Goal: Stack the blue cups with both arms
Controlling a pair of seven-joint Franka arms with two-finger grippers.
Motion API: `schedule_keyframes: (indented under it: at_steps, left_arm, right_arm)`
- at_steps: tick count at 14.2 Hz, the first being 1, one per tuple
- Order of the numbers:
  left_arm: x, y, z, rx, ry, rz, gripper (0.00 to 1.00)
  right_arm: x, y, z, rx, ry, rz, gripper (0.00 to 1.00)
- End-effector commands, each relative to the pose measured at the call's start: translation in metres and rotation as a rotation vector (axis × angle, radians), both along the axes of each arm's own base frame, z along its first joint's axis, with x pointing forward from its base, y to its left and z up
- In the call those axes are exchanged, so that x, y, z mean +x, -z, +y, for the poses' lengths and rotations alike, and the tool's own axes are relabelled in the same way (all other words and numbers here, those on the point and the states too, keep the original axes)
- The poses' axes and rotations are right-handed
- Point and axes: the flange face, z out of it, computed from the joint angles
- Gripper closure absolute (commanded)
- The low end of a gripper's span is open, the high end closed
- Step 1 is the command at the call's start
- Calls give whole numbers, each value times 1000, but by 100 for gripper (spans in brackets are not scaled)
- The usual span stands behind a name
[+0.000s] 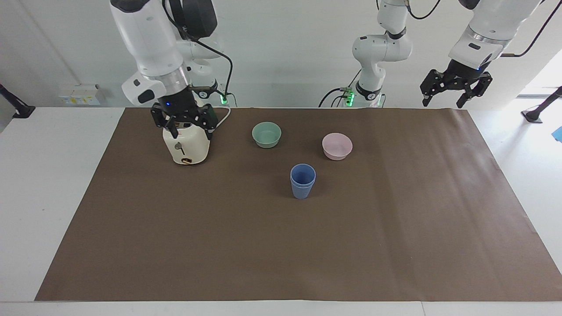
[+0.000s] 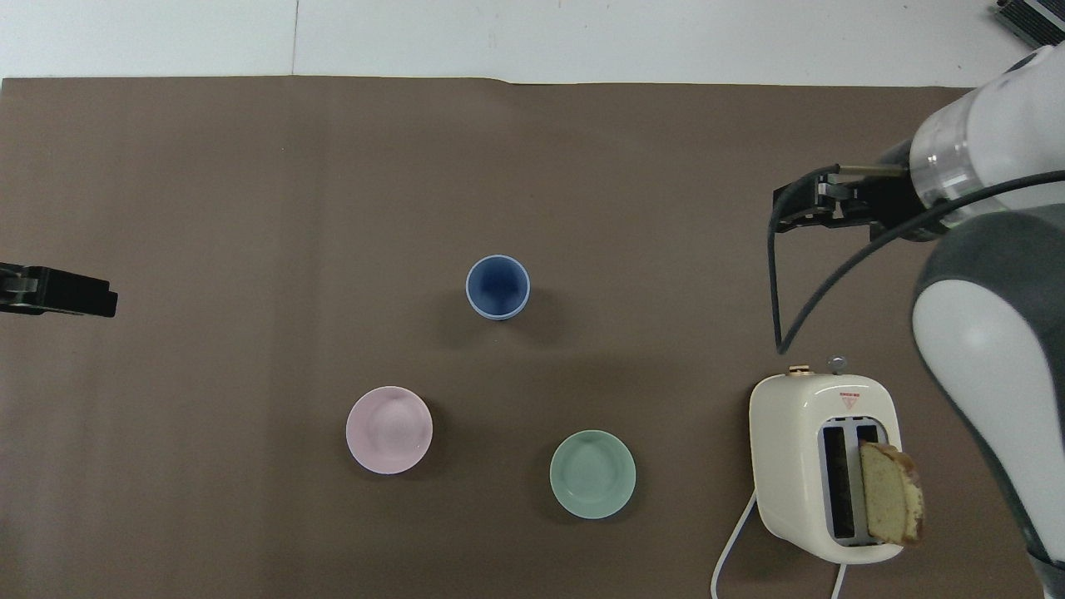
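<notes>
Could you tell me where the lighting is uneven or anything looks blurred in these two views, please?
Facing view: daylight washes out the table edge at the left arm's end, past the left end effector; the stacked blue cups cast only a faint shadow. Overhead view: the right arm's white links loom large and soft at the frame edge; the brown mat is evenly lit.

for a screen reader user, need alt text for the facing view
Two blue cups stand nested on the brown mat, with a green bowl and pink bowl nearer the robots. The open right gripper hangs in front of the toaster; the left gripper waits open.
</notes>
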Motion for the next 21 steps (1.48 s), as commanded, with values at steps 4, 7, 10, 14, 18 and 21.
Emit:
schedule_keyframes:
  at_steps: [4,7,10,14,18,21]
  left_arm:
    - [-4,-2,4,-6,0,4,0]
    - [-4,-2,4,-6,0,4,0]
    - [-5,-2,4,-6,0,6,0]
    - [-5,-2,4,-6,0,6,0]
    - [-5,-2,4,-6,0,6,0]
    - [-5,-2,4,-6,0,6,0]
  right_arm:
    - [-15,-13,-64,-43,-94,29,0]
    - [-16,-10,-81,-91,-110,26,0]
    - [-19,-9,-84,-88,-109,39,0]
    - [-18,-9,-82,-71,-104,32,0]
    - [-18,-10,-80,-71,-104,28,0]
    - [-18,-10,-81,-69,-103,28,0]
